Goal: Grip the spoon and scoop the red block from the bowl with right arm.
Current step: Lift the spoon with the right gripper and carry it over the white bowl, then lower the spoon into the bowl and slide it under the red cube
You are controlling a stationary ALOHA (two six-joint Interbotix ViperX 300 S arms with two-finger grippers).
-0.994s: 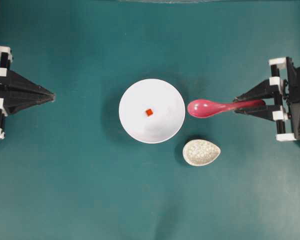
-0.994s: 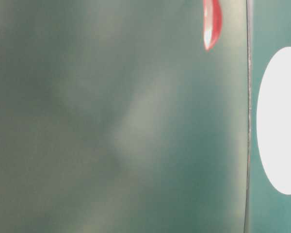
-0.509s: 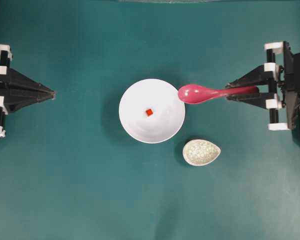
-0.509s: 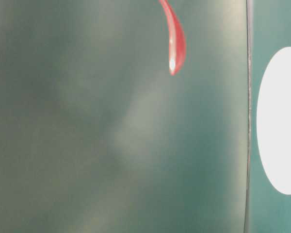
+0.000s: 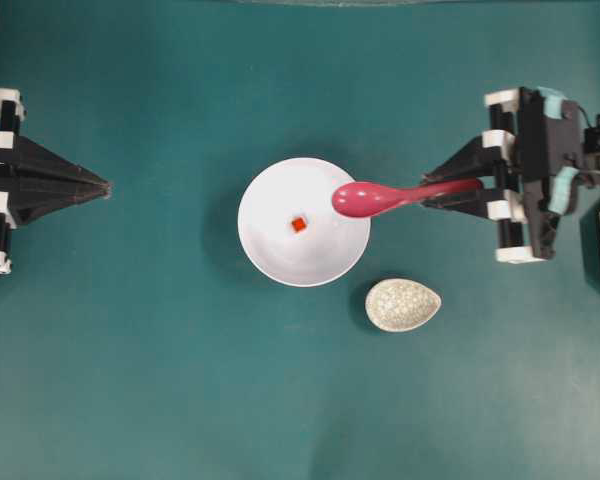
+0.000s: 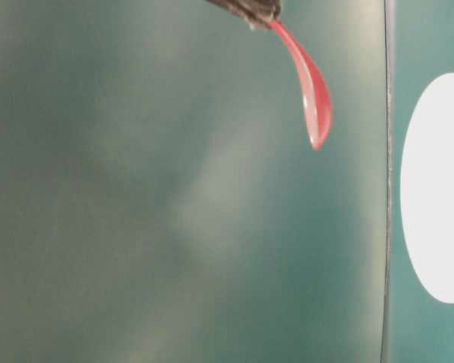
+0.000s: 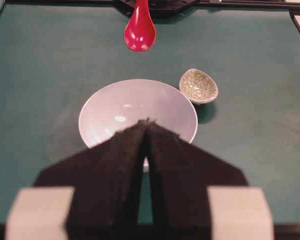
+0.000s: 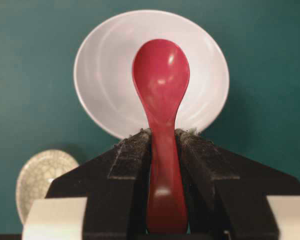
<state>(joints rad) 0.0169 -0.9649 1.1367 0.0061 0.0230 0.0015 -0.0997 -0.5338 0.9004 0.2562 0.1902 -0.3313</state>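
One spoon (image 5: 380,197) clamped in right gripper (image 5: 442,193), one bowl (image 5: 280,255), one red block (image 5: 298,225); left gripper (image 5: 102,187) closed.

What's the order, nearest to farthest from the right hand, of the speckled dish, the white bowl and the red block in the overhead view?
Measured from the right hand, which holds the spoon:
1. Speckled dish, below and slightly left of the hand.
2. White bowl, to the hand's left; its near rim lies under the spoon's scoop.
3. Red block, near the bowl's middle.

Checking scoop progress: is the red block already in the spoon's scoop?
No, in the overhead view the red block lies on the bowl floor, left of the spoon scoop.
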